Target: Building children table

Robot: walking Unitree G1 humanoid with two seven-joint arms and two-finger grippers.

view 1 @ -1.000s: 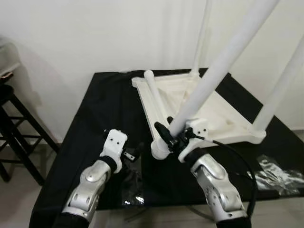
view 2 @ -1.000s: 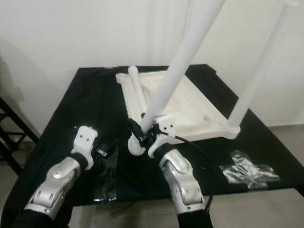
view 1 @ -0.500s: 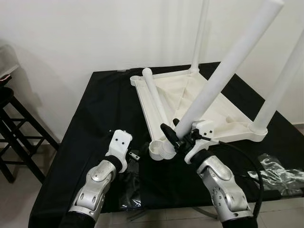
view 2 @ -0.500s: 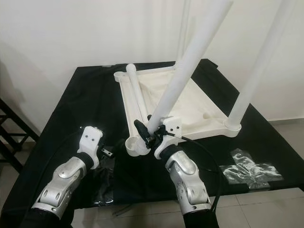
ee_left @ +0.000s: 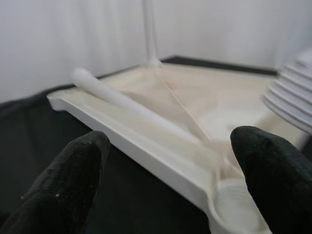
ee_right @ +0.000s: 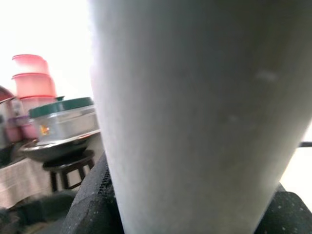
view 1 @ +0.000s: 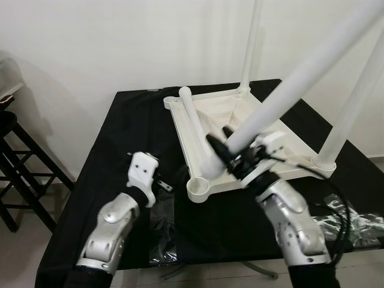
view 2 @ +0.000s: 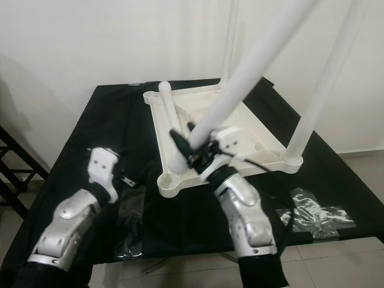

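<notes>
Upturned white tabletop (view 1: 264, 135) lying on the black table (view 1: 126, 129), two legs already standing in the far corner (view 1: 251, 45) and the right corner (view 1: 351, 105). Another leg (view 1: 195, 129) lying loose along the left rail. Near corner socket (view 1: 199, 189) empty, rim facing up, a good way back from the table's front edge.

Right end effector (view 1: 231, 153) clamped on a fourth leg (view 1: 300, 78), gripped close to its lower end, the leg slanting steeply up and to the right. Lower end hanging above the tray, behind and to the right of the empty socket, not yet over it. In the right wrist view, black fingers (ee_right: 92, 200) pressed against the white tube on both sides.

Left end effector (ee_left: 170, 161) spread wide, holding nothing, hovering above the table just left of the near corner, aimed at the rail and socket. Plastic bags (view 1: 351, 219) lying on the table at right; a dark stool (view 1: 18, 156) standing off to the left.

Step in hand, by the look of it: lifting the held leg up and away from the near socket. Next move likely calls for swinging the lower end forward and left over the socket, tipping the leg upright, then pressing or twisting down. Left end effector well placed to brace the corner against sliding.
</notes>
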